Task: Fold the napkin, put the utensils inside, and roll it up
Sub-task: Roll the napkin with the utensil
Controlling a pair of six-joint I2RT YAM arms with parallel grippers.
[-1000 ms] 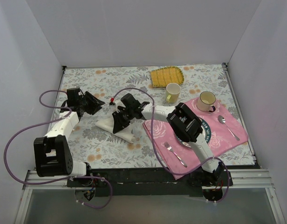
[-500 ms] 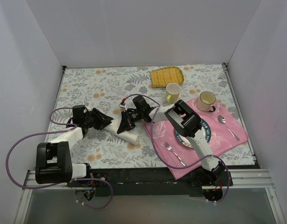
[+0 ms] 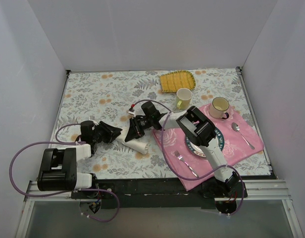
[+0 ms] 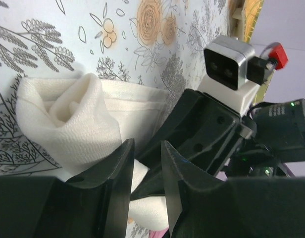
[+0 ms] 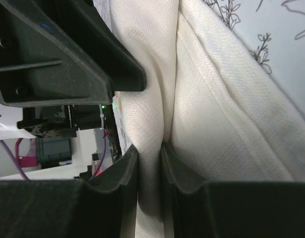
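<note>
The cream napkin (image 3: 136, 145) lies bunched into a loose roll on the flowered tablecloth, left of the pink placemat. My right gripper (image 3: 131, 130) reaches in from the right and is shut on a fold of the napkin (image 5: 227, 114); in the right wrist view the cloth is pinched between the gripper's (image 5: 149, 148) tips. My left gripper (image 3: 116, 133) points at the roll from the left. In the left wrist view this gripper (image 4: 147, 144) has its jaws a narrow gap apart with nothing between them, and the napkin (image 4: 68, 124) lies just beyond. The utensils are visible.
The pink placemat (image 3: 244, 144) at the right carries a dark-rimmed plate (image 3: 220, 140) partly under my right arm, a silver fork (image 3: 186, 164), a silver spoon (image 3: 242, 135) and a mug (image 3: 220, 106). Another mug (image 3: 183, 97) and a yellow ribbed mat (image 3: 176, 81) lie behind. White walls enclose three sides.
My left gripper has swung from the back left down to the napkin's left end and narrowed its jaws. The napkin has gone from a flat fold to a bunched roll.
</note>
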